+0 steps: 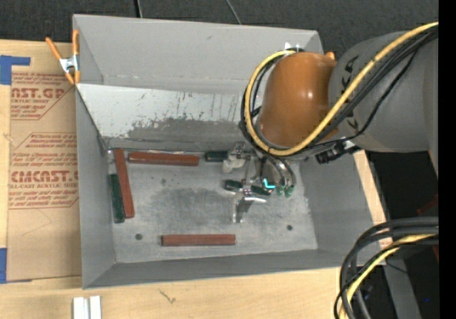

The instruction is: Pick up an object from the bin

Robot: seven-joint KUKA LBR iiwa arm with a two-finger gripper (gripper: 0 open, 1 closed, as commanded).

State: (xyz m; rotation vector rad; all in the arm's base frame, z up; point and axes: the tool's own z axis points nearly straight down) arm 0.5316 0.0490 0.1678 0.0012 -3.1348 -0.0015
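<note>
My gripper point(246, 196) hangs low over the right middle of the bin floor, under the orange wrist cover. Just up and left of it, by the back wall, lies a short dark green piece point(214, 157) with a whitish lump point(231, 162) at its right end. A long brown stick point(164, 159) lies flat along the back wall to the left of that. Another brown stick point(197, 240) lies flat near the front wall, below and left of the gripper. I see a dark green stick between the gripper's fingers.
At the left wall a third brown stick point(125, 186) lies lengthwise, with a dark green stick point(114, 198) beside it. The arm and its cables cover the bin's right rear corner. Bare floor stretches between the gripper and the left sticks.
</note>
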